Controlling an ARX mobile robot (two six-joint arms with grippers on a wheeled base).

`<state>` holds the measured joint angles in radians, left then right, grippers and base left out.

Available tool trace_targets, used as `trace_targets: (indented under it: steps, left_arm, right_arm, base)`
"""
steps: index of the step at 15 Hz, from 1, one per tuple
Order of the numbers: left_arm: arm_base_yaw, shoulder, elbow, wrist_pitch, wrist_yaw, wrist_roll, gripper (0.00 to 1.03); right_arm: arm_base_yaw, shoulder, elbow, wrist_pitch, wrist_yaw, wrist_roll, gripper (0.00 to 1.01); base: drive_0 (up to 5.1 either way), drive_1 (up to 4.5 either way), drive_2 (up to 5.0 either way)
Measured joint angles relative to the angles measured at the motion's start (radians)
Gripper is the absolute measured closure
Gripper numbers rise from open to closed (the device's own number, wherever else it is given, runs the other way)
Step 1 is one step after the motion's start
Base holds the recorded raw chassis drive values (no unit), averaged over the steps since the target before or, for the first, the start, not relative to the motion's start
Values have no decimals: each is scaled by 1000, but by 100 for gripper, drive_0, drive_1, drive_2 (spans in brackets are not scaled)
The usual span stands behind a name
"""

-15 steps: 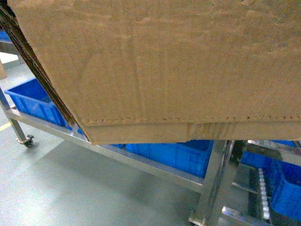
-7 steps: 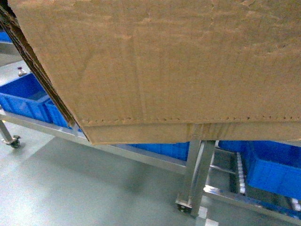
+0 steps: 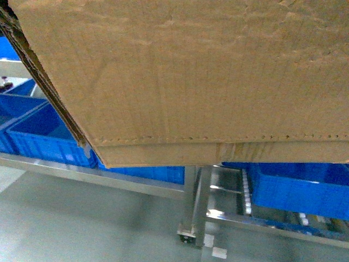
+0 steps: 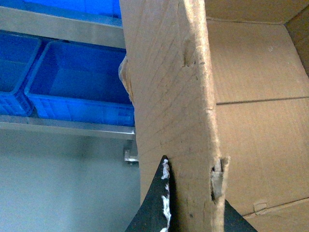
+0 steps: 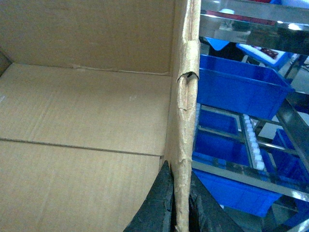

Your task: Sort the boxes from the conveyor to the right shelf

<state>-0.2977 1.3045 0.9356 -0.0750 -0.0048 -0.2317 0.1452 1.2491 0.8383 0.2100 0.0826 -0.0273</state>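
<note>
Corrugated brown card fills most of the head view: the box (image 3: 185,82) is held up in front of the camera, lifted clear of any surface, its perforated line running near the lower edge. It is carried between both arms. In the left wrist view the left gripper (image 4: 190,203) is seen clamped across one ragged side wall, a dark jaw on each face of the card. In the right wrist view the right gripper (image 5: 177,203) is pinched in the same way over the opposite wall, with the bare inside of the box visible beside it. Both sets of jaws are therefore narrow, closed on the cardboard.

Below and behind the box, steel-framed racks are seen, carrying blue crates (image 3: 49,136). At the lower right of the head view the right shelf (image 3: 245,191) is recognised by its white rollers and slanted steel rails. The conveyor is not seen in any view.

Pick-up is judged to be done, and the carrying stage to be under way. What is left is for the box to be brought to the roller shelf, set down on its tracks and released.
</note>
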Motion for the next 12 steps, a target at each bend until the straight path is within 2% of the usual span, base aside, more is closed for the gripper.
trace_targets:
  steps: [4,12]
  left_arm:
    - [0,0,0,0,0,0,99]
    - [-1,0,0,2,0,0,99]
  right_arm:
    - [0,0,0,0,0,0,97]
    - [0,-1,0,3,0,0,97]
  base:
    - [-149,-149,-149]
    - [-18,-18,-18]
